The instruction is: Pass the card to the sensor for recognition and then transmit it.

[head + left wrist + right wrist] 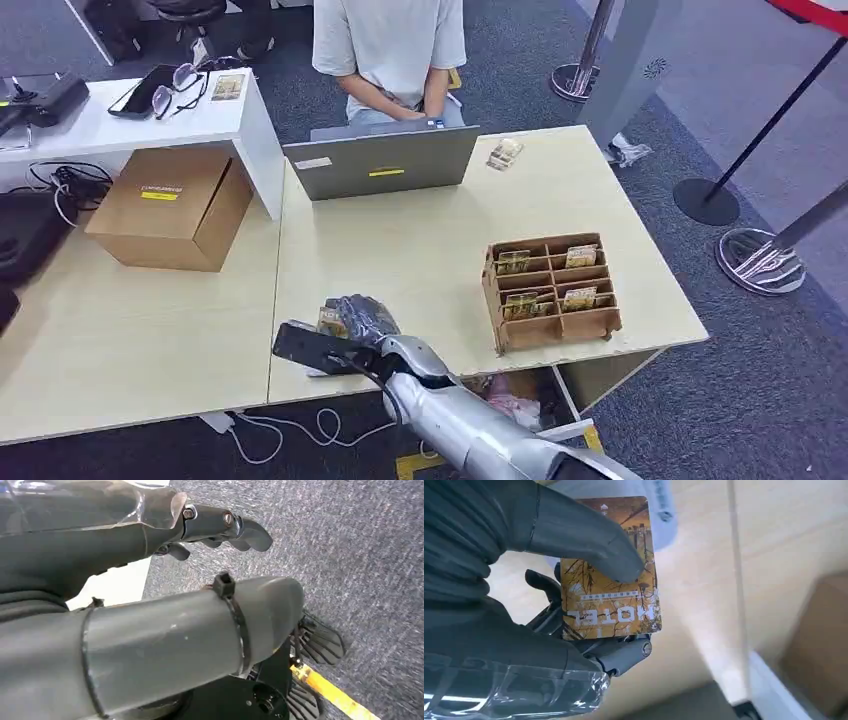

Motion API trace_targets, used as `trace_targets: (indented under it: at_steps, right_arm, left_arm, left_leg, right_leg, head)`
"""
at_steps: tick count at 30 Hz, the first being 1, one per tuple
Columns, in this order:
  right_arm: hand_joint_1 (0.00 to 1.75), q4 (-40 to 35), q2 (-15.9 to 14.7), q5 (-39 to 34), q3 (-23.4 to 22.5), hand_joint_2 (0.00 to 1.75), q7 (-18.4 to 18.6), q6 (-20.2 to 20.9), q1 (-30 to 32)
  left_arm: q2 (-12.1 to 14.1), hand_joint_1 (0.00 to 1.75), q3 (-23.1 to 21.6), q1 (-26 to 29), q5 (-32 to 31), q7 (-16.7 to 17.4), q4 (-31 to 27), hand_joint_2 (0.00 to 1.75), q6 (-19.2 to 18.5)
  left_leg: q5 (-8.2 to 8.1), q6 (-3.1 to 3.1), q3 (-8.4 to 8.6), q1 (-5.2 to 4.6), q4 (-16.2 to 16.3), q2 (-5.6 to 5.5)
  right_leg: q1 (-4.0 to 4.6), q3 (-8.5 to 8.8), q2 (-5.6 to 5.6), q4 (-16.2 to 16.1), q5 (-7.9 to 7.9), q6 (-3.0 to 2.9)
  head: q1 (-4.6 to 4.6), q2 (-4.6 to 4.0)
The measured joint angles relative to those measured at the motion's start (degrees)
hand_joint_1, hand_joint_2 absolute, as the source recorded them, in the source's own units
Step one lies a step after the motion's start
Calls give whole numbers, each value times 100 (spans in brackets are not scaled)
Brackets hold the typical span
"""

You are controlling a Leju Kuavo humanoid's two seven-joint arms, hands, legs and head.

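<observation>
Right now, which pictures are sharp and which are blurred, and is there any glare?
Head view: sharp, evenly lit table. Right wrist view: the card in the right hand is sharp, the background blurred. Left wrist view: the left hand is slightly soft; the clear film catches glare.

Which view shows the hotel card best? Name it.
The right wrist view: the card faces the camera, its print readable, pinched under the right hand's thumb. The head view gives a small edge of it beside the fingers. The left wrist view looks at carpet.
</observation>
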Motion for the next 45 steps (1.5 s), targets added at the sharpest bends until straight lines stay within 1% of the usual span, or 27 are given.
trace_targets:
  at_steps: [1, 8, 12, 14, 18, 22, 25, 28, 34, 36, 41, 45]
  right_arm:
    - [175, -236, -48, -22, 35, 175, -89, -6, 40]
    - [175, -1988, -522, -164, 129, 175, -286, -26, 301]
    - [175, -2780, -716, -182, 131, 175, -347, -30, 243]
    - [175, -3038, -798, -41, 131, 175, -382, -114, 123]
    - [175, -3258, -922, 440, 105, 175, -428, -527, -256]
    - [175, -3256, -990, 1131, 55, 175, -404, -988, -652]
    - [175, -3153, -1038, 1693, 41, 175, -305, -1211, -977]
    - [175, -2900, -1079, 2338, 41, 175, -153, -1375, -1341]
    - [175, -2397, -1115, 3060, 41, 175, 149, -1471, -1813]
    - [175, -2081, -1115, 3299, 50, 175, 260, -1549, -2022]
    - [175, -1273, -1145, 4129, 55, 175, 777, -1976, -2475]
    - [175, -779, -1152, 4464, 70, 175, 1006, -2098, -2712]
  left_arm:
    - [2, 0, -2, 1, 2, -13, 0, 0, -7]
    - [9, 0, -2, 15, 85, -72, 0, 0, -55]
    - [13, 0, 0, 18, 146, -55, 0, 0, -59]
    - [24, 0, 0, 23, 162, -61, 0, 0, -98]
    - [52, 0, -2, 51, 177, -118, 0, 0, -144]
    - [74, 0, 0, 101, 221, -216, 0, 0, -164]
    - [90, 0, -2, 126, 271, -317, 0, 0, -164]
    - [96, 0, 0, 171, 324, -432, 0, 0, -162]
    - [112, 0, -2, 276, 365, -616, 0, 0, -197]
    - [122, 0, 0, 313, 378, -677, 0, 0, -199]
    - [129, 0, 0, 373, 418, -756, 0, 0, -146]
    - [125, 0, 0, 373, 442, -758, 0, 0, -83]
  left_leg:
    - [0, 0, 0, 0, 0, 0]
    - [0, 0, -2, -1, 0, 0]
    - [0, 0, -2, -1, 0, 0]
    - [0, 0, -2, -1, 0, 0]
    - [3, -3, 0, 0, 0, 0]
    - [6, -9, 0, 0, 0, 0]
    - [6, -9, 0, 0, 0, 0]
    - [7, -9, 0, 0, 0, 0]
    - [7, -9, -1, 0, 0, -1]
    - [7, -9, 0, 0, 0, -1]
    - [8, -9, 0, 0, 0, -2]
    - [9, -9, -1, 0, 1, -2]
  right_leg:
    - [0, 0, 0, 0, 0, 0]
    - [0, 0, -1, -1, 0, 0]
    - [-1, 0, -1, -1, 1, 0]
    - [-1, 0, -1, -1, 1, -1]
    - [0, 0, 0, 0, 6, -7]
    - [0, -1, 0, 1, 6, -7]
    - [0, 0, 0, 1, 6, -7]
    - [0, 0, 0, 1, 9, -10]
    - [0, 0, -2, 1, 10, -12]
    - [0, -1, 0, 1, 10, -12]
    - [0, -1, -2, 1, 11, -12]
    - [0, -1, -2, 1, 11, -12]
  head:
    - [-2, 0]
    - [0, 0]
    - [0, 0]
    - [0, 0]
    - [0, 0]
    - [0, 0]
    - [-2, 0]
    - [-2, 0]
    - [0, 0]
    - [-4, 0]
    - [0, 0]
    - [0, 0]
